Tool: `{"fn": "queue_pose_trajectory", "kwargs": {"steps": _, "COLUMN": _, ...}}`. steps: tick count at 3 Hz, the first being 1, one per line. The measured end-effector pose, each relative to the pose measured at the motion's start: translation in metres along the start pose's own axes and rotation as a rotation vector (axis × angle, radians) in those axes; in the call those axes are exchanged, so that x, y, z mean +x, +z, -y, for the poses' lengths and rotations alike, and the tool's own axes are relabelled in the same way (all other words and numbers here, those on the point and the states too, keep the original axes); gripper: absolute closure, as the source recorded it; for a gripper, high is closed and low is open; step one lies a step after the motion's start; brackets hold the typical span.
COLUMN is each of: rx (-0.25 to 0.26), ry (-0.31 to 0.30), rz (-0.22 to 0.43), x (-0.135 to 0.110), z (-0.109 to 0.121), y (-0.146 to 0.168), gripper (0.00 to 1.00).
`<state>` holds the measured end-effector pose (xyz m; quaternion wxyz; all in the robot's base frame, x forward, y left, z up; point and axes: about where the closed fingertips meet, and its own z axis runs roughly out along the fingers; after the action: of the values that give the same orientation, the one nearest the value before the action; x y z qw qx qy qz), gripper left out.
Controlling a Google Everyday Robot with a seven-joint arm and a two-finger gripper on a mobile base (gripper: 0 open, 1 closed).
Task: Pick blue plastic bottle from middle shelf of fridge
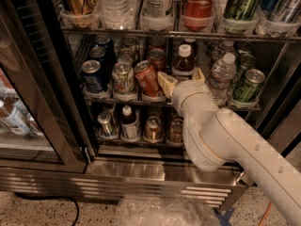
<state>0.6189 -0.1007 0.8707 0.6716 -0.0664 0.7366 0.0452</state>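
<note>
Fridge (136, 172) fills the frame, with its dark-framed glass door (33, 102) along the left side and a few bottles seen dimly through the pane at lower left. On the middle shelf (132, 100), running across the centre, a blue can (94, 75) stands at the left end with more dark blue cans behind it, then a pale green can (123, 77), then a red can (148, 78) that leans to the left. The tool (182, 79) sits at centre frame, at the front of this shelf, with its two tan fingers (165, 83) spread wide and nothing held between them; the left finger touches the leaning red can. Behind the gap stands a dark bottle (183, 60) with a white cap. Which bottle on the shelf is the blue plastic one I cannot tell. Right of the tool stand a clear water bottle (220, 76) and a green can (248, 84). The white arm (235, 145) runs from the tool down to the lower right corner. A Coca-Cola can (197, 4) stands on the rack above, at upper centre-right
</note>
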Motion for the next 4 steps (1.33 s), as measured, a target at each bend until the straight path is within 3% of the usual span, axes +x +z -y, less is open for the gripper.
{"fn": "queue_pose_trajectory", "kwargs": {"steps": 1, "rx": 0.0, "ry": 0.0, "rz": 0.0, "x": 0.0, "z": 0.0, "y": 0.0, "gripper": 0.54}}
{"fn": "queue_pose_trajectory", "kwargs": {"steps": 2, "rx": 0.0, "ry": 0.0, "rz": 0.0, "x": 0.0, "z": 0.0, "y": 0.0, "gripper": 0.64}}
{"fn": "queue_pose_trajectory", "kwargs": {"steps": 4, "rx": 0.0, "ry": 0.0, "rz": 0.0, "x": 0.0, "z": 0.0, "y": 0.0, "gripper": 1.0}}
